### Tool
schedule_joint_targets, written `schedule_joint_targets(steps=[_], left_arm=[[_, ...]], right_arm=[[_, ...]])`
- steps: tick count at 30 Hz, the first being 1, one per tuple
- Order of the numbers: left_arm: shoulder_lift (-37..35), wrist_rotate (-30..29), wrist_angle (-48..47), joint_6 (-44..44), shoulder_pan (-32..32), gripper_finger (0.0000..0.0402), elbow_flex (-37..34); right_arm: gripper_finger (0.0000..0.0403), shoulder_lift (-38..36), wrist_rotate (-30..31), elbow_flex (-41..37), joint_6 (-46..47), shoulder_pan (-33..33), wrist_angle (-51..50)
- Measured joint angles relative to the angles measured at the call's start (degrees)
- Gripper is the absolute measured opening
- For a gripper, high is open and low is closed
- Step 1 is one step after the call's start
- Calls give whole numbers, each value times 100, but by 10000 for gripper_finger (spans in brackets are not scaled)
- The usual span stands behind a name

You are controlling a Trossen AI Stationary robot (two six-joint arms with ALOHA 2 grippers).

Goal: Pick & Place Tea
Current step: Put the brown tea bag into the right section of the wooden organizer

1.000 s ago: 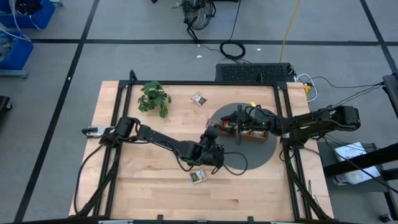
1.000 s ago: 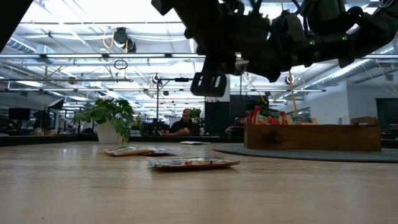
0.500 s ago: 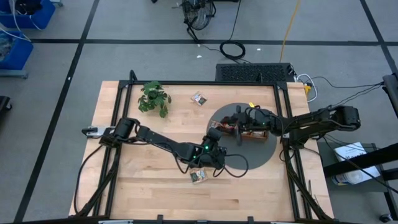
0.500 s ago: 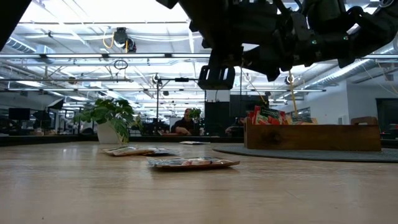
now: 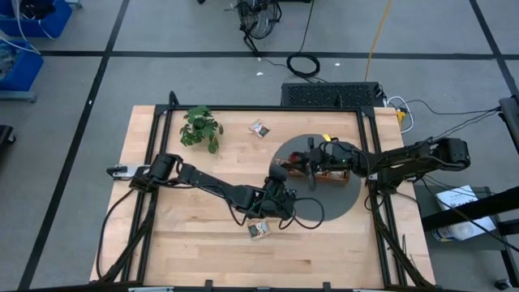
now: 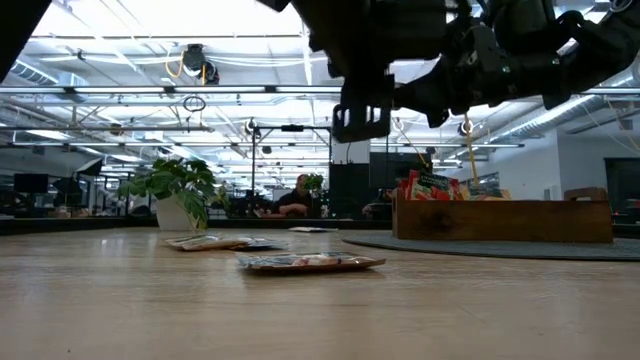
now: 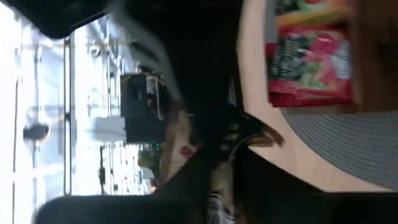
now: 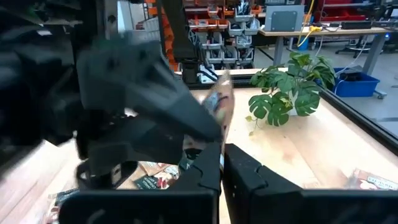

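left gripper point(image 5: 276, 180) is seen over the table centre at the edge of the round grey mat point(image 5: 340, 207), raised above the wood, nearer the tray than a second ago, when it hung lower and further toward the front. a sachet point(image 8: 219, 102) is seen upright at its fingertips in the right wrist view; whether it is pinched or being let go cannot be told. whether the jaws are open or closed cannot be told.

right gripper point(image 5: 306, 162) sits at the wooden tray's point(image 6: 500, 222) end on the mat, just beside the left gripper; its fingers point(image 8: 249, 174) are pressed together with the upright sachet seen between them, where earlier they stood apart.

red and green sachets point(image 6: 432, 187) stand packed in the tray. one sachet point(image 5: 259, 230) lies flat on the wood in front of the left gripper, unmoved. another sachet point(image 5: 259, 128) lies near the plant point(image 5: 200, 128) at the far side, unmoved.
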Motion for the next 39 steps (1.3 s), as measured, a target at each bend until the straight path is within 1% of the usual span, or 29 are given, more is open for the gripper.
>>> schedule_joint_targets(steps=[2,5,8,9,12,15,18,20,22,24,26,28,30,34,39], left_arm=[[0,-133,37,-262,-2,102,108],[0,-284,48,-737,-17,168,323],[-4,-796,81,-1058,-46,239,568],[-19,-963,93,-1092,-45,260,615],[-101,-1313,13,-1108,-57,316,663],[-341,-1400,-337,-1553,-143,360,660],[-703,-1135,-1260,-2642,-231,390,654],[-971,-789,-2197,-3618,-244,397,642],[-1239,-328,-3027,-4592,-207,394,639],[-1455,160,-3635,-5289,-123,388,639],[-1608,551,-4104,-5745,-43,382,636],[-1690,750,-4272,-6000,51,377,531],[-1738,781,-4379,-6096,116,373,361],[-1813,757,-4349,-6202,251,370,16],[-1818,657,-4306,-6635,387,377,-336]], right_arm=[[1,-5,14,2,-28,1,20],[1,-4,41,7,-30,-1,17],[0,0,183,7,-48,-1,-23],[0,0,287,7,-67,0,-38],[0,0,325,5,-93,-1,-110],[0,-119,405,2,-169,3,-200],[0,-457,655,2,-265,5,-650],[0,-797,858,-4,-331,21,-1113],[0,-1200,1002,4,-355,86,-1549],[0,-1627,1196,28,-395,208,-2125],[0,-2071,1509,134,-395,336,-2991],[0,-2414,1862,357,-267,484,-4032],[0,-2662,2199,660,-12,639,-5164],[0,-2749,2837,1523,652,885,-7298],[0,-2413,2829,2562,1490,891,-9723]])
